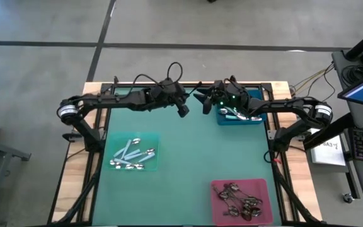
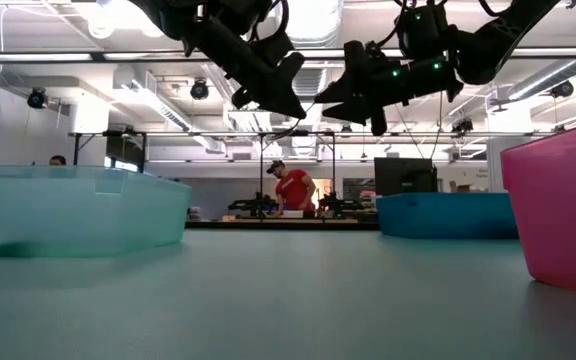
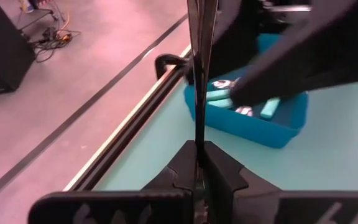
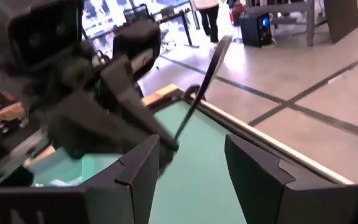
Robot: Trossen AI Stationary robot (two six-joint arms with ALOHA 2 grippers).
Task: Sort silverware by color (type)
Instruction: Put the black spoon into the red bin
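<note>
My left gripper is high over the table's far middle, shut on a thin dark spoon that shows edge-on. My right gripper is open and faces it from the right. Its fingers stand on either side of the spoon without touching it. Both grippers are well above the table in the low view, the left and the right. Teal-handled spoons lie in the blue tray, pale blue ones in the pale teal tray, and dark ones in the pink tray. My left gripper pinches the dark spoon by its lower end between its two fingers. The spoon runs along the fingers and sticks out past their tips. It is lifted clear of the table, and its free end points up and away toward my right gripper.
The blue tray stands at the far right, just behind my right gripper. The green mat lies between the trays. A black frame rail runs along the table's far edge. A person stands far behind the table.
</note>
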